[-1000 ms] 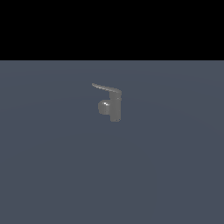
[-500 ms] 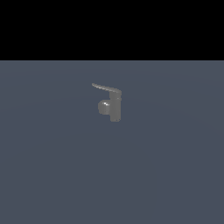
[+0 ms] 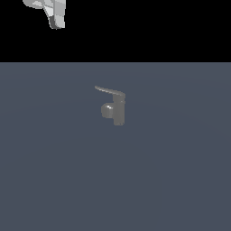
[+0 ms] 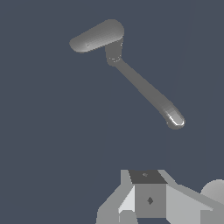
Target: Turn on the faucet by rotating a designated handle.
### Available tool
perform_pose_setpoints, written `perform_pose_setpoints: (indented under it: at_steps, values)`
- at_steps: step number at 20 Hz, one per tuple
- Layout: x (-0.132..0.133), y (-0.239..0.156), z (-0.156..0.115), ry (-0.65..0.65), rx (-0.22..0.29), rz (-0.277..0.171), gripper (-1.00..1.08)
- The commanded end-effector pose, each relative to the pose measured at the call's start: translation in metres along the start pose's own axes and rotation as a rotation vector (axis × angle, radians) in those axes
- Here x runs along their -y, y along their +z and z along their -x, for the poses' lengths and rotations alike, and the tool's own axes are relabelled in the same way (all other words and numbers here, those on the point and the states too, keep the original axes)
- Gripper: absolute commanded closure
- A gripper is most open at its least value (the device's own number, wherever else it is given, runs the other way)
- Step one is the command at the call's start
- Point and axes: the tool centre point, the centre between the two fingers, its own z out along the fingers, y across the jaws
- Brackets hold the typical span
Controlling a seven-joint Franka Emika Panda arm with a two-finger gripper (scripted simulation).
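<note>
Pincer (image 3: 55, 22) is seen high at the exterior view's upper left, well apart from the faucet (image 3: 118, 110); its opening cannot be told. Handle (image 3: 108, 91) is unobstructed on the bare counter (image 3: 180, 171).

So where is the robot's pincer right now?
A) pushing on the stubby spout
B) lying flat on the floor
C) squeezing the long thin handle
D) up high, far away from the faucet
D: in the exterior view the pincer hangs at the top, well apart from the faucet and its handle.
</note>
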Motion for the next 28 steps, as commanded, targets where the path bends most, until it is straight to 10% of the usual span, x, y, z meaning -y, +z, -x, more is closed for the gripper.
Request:
perform_pose_setpoints:
  at_steps: [1, 28]
  values:
    - [0.012, 0.010, -0.007, 0.051, 0.000, -0.001, 1.08]
    - [0.106, 0.119, -0.133, 0.629, -0.009, 0.012, 1.08]
